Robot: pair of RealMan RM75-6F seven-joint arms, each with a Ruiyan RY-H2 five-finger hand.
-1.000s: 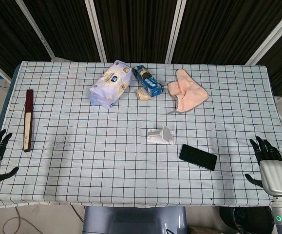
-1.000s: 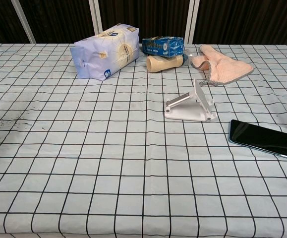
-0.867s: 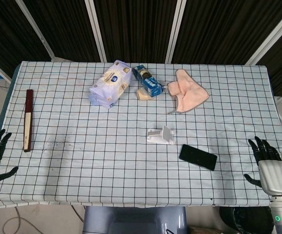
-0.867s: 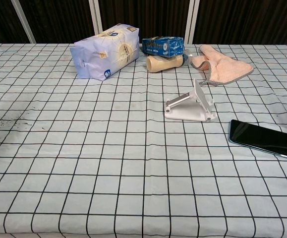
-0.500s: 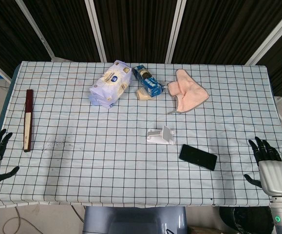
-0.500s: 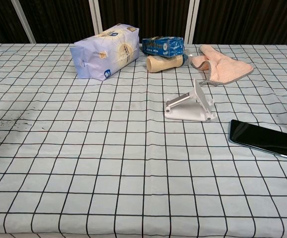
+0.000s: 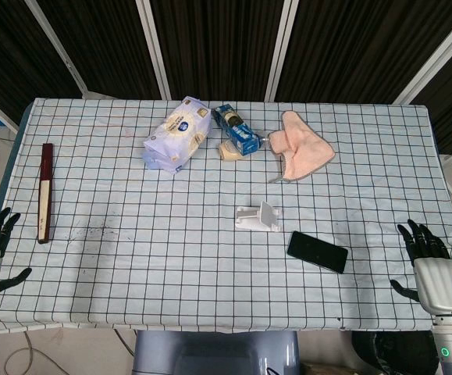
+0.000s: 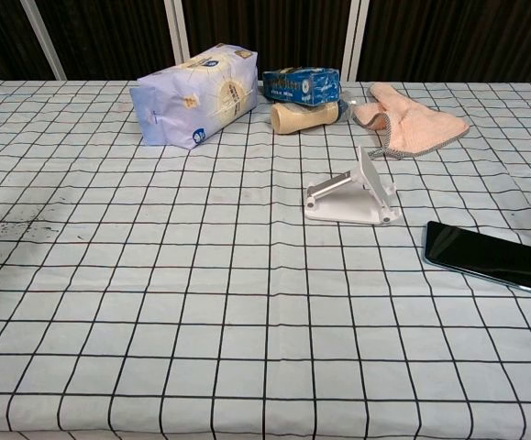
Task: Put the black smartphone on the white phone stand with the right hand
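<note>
The flat black smartphone [image 7: 317,251] lies left of the right robot hand [image 7: 431,270], well apart; this hand is empty, fingers spread, at the desk [image 7: 132,258] edge. Bare cloth lies between them.

black smartphone [image 7: 318,251]: flat, screen up, on cloth | white phone stand [image 7: 258,217]: empty, just beside phone
</note>
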